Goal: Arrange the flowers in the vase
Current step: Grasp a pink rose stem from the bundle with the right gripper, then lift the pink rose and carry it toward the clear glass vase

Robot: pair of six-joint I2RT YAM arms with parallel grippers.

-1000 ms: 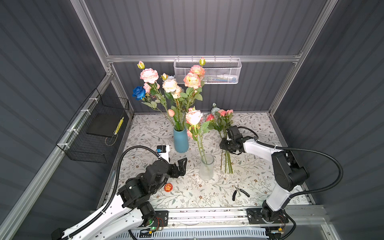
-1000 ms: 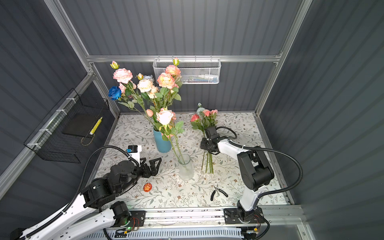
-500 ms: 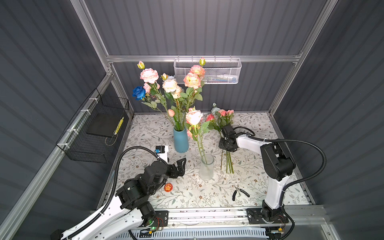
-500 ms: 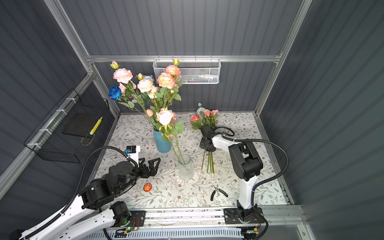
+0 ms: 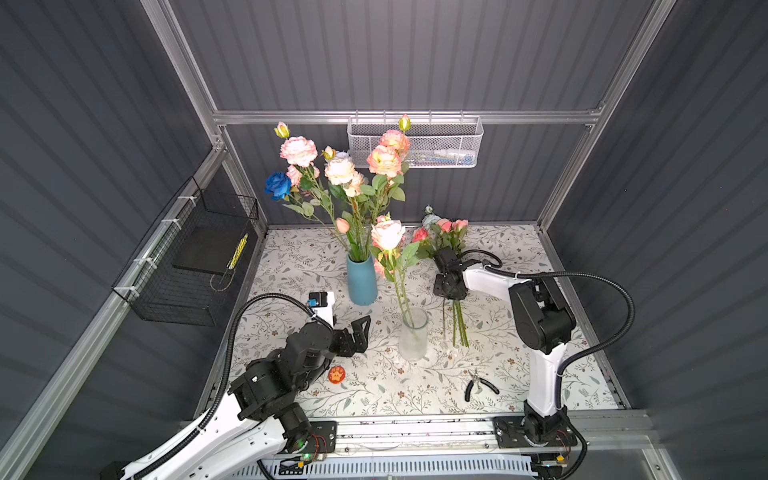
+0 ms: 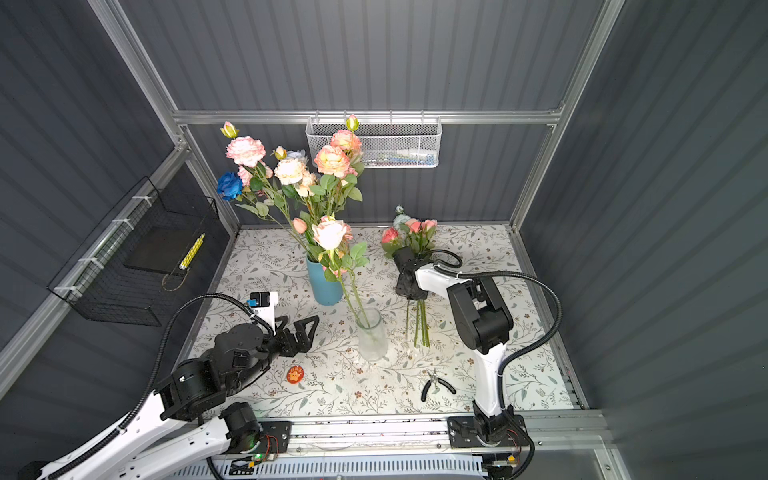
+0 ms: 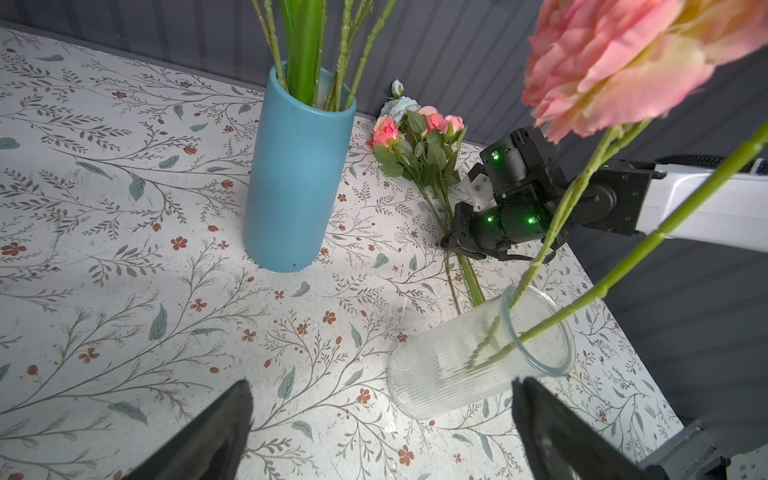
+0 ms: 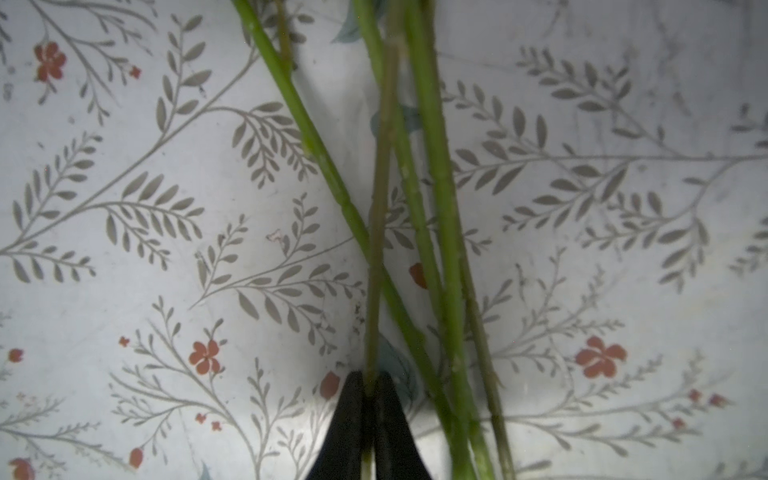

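The right gripper (image 8: pixel 370 384) has its jaws closed on one stem (image 8: pixel 376 249) of the flowers (image 5: pixel 444 239) lying right of centre on the table (image 5: pixel 291 266), long axis up-down. The glass vase (image 5: pixel 413 334) is just lower left (left gripper (image 5: pixel 362 334) gapes, empty).

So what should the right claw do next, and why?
Probably lift straight up. The right gripper is shut on one thin stem of the bunch lying on the table, and the glass vase beside it has room.

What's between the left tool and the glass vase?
Only bare table lies between the left tool and the glass vase, seen in both top views.
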